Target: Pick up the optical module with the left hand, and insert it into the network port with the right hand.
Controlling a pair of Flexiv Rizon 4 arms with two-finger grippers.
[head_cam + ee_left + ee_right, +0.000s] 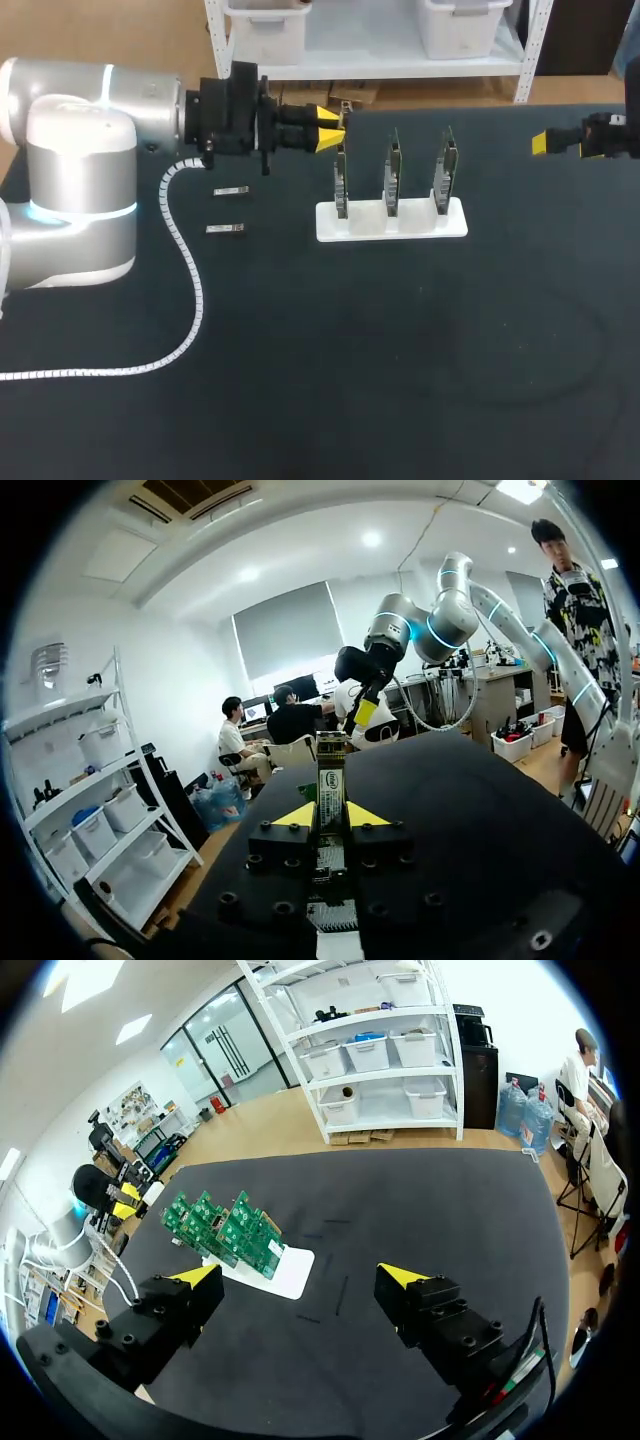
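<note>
In the left wrist view my left gripper (331, 817) is shut on a slim optical module (331, 780) that stands out ahead between the yellow tips. The head view shows this gripper (336, 128) level above the table, right by the leftmost of three green boards (341, 180) upright in a white stand (455, 222). Two more modules (230, 191) (226, 229) lie on the black mat below my left arm. My right gripper (541, 143) hovers open at the far right; its wrist view shows wide-apart fingers (300, 1282) with nothing between them, facing the boards (225, 1228).
A white coiled cable (185, 270) trails from my left arm across the mat's left part. The white stand (290, 1272) sits in the middle of the table, between the two arms. Bare black mat (400, 360) fills the front.
</note>
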